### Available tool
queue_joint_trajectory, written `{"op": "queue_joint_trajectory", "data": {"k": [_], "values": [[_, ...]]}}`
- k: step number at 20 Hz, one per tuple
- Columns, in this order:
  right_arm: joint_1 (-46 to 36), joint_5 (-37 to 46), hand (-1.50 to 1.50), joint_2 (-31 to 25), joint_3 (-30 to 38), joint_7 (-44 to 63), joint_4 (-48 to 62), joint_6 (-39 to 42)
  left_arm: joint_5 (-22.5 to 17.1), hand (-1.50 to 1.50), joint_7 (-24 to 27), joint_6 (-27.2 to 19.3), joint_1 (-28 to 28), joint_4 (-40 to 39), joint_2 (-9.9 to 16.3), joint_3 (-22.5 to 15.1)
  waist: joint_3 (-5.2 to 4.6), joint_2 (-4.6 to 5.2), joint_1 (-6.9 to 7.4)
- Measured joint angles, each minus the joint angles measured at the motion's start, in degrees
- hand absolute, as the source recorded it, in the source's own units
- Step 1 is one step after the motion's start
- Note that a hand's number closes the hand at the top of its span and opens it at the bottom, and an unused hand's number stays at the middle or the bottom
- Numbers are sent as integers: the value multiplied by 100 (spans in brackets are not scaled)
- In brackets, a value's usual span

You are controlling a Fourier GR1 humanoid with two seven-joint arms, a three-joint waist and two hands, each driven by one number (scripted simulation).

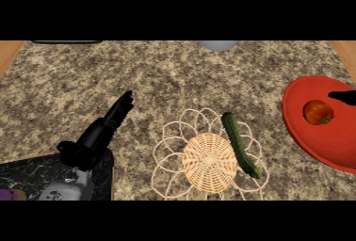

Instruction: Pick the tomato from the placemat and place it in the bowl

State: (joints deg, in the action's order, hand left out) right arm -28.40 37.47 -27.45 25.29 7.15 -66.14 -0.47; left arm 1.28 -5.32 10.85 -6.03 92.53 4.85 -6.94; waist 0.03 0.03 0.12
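Observation:
The red tomato (318,112) lies inside the red bowl (334,146) at the counter's right edge. The woven straw placemat (207,162) sits at the centre front, with a green zucchini (240,143) lying across its right side. Only a small black part of my right hand (343,97) shows at the right edge, just above and to the right of the tomato, apart from it. My left hand (115,115) rests open at the left, fingers straight and pointing away, holding nothing.
A grey object (219,45) stands at the counter's far edge, and a dark flat thing (66,42) at the far left. A black marbled slab (28,172) fills the lower left corner. Wooden strips (344,49) border both sides.

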Motion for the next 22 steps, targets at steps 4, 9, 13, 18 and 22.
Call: {"op": "queue_joint_trajectory", "data": {"k": [4, 9, 13, 18, 22], "values": [[39, -523, -150, -120, 619, -122, 176, -179, 37, 0, -41, -43, -24, 15, -71, -41, 0, -2, -21], [431, -1291, -150, -487, 1423, -426, 352, 24, 5, 0, 53, 12, 86, 28, -11, 40, 0, -6, -53], [800, -1823, -150, -938, 2094, -890, 761, 220, 83, 0, 188, -30, 5, -160, -82, 24, 1, -2, -68], [1425, -2430, -150, -1504, 2824, -1648, 1435, 724, 49, 0, 36, -8, 161, 131, -84, -12, 3, -7, -53], [1815, -2733, -150, -1951, 3124, -2386, 2270, 1256, 87, 0, 45, 11, 152, 88, -93, -30, 6, 0, -39]]}}
